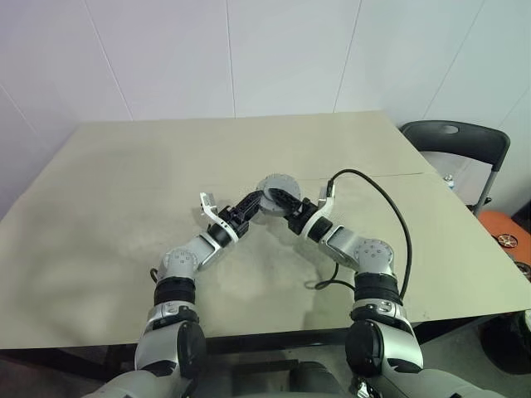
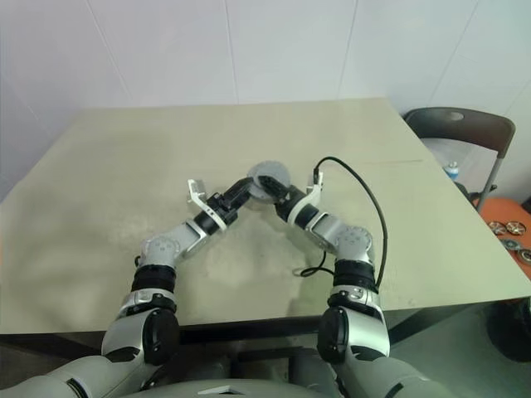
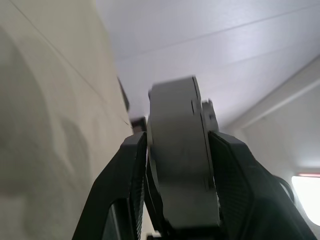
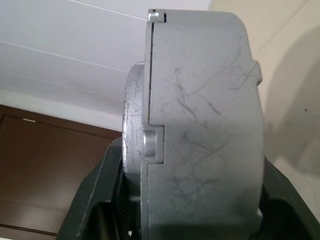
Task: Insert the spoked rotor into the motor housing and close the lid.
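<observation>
No readable text, label or number appears anywhere.

At the frame's centre, the motor housing [image 1: 276, 187] is plain silvery grey with fine scuff lines, clamped between black fingers [image 3: 125, 185]. The table [image 1: 124, 215] is pale beige. At right, a black chair [image 1: 465, 141] and an orange bin [image 1: 506, 236].

Plain test room: bare table [image 1: 124, 199], white panelled wall [image 1: 249, 58], spare chair [image 1: 465, 141].

A beige table [image 1: 124, 215] stands by a white wall [image 1: 249, 50], with a dark chair [image 1: 465, 141] and an orange bin [image 1: 506, 236] at its right.
</observation>
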Robot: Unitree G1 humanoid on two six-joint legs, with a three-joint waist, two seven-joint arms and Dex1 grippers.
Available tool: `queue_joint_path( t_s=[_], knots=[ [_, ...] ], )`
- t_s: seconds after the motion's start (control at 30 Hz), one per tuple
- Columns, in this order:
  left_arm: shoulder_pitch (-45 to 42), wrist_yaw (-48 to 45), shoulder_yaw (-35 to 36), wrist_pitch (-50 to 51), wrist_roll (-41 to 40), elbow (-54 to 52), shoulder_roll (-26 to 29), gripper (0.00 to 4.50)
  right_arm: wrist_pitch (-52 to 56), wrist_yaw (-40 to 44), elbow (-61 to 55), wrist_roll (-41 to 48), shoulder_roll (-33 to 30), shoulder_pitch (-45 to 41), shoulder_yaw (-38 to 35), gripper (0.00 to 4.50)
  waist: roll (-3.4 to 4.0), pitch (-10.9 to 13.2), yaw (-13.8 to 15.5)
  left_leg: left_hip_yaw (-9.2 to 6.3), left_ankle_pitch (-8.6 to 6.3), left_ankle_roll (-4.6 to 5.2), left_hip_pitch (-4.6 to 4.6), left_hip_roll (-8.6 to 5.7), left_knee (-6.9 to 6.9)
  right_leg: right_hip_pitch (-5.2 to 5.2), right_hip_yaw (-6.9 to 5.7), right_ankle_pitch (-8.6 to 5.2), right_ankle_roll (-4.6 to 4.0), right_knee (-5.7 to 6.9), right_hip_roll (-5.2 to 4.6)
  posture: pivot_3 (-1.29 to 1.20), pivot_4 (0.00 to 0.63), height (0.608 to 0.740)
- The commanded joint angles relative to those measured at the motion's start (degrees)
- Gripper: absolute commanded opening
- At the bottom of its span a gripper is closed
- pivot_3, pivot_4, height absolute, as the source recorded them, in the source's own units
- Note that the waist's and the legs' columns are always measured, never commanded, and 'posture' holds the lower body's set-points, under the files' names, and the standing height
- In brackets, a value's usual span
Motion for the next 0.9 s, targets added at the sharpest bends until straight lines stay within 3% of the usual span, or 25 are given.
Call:
queue_joint_path(
  t_s=[0.03, 0.13, 0.33, 0.9],
  knots=[
    [-0.65, -1.29, -1.69, 2.62, -1.50, -1.36, -1.56, 2.03, 1.37, 1.66, -2.72, 2.35, 1.48, -1.64, 2.10, 2.09, 0.00, 0.00, 0.00, 0.00, 0.00, 0.00, 0.01, 0.00, 0.00, 0.00, 0.00, 0.00, 0.00, 0.00, 0.00, 0.00, 0.000, 0.740],
    [-0.61, -2.14, -1.68, 2.67, -1.73, -1.73, -1.60, 2.57, 1.48, 1.73, -2.84, 2.34, 1.52, -1.51, 2.24, 2.09, 0.00, 0.00, 0.00, 0.00, 0.01, -0.01, 0.01, 0.00, 0.01, 0.00, 0.00, 0.00, 0.00, 0.02, 0.00, 0.00, 0.000, 0.740],
    [-0.71, -2.01, -1.35, 2.13, -1.40, -2.01, -1.76, 4.49, 1.54, 1.94, -2.51, 2.28, 1.38, -1.59, 2.56, 2.09, 0.00, -0.01, 0.01, -0.01, 0.01, -0.02, 0.01, 0.00, 0.01, 0.00, 0.01, 0.00, 0.00, 0.01, 0.00, 0.00, 0.000, 0.740],
    [-3.04, -1.09, 0.95, -4.46, -1.43, 1.95, -1.72, 4.49, 3.92, 4.86, -4.24, 3.49, 0.71, -1.03, 4.78, 2.09, 0.00, -0.01, 0.03, -0.01, 0.02, -0.03, 0.01, 0.00, 0.02, 0.00, 0.01, 0.00, 0.00, 0.02, 0.00, 0.00, 0.000, 0.740]
  ],
)
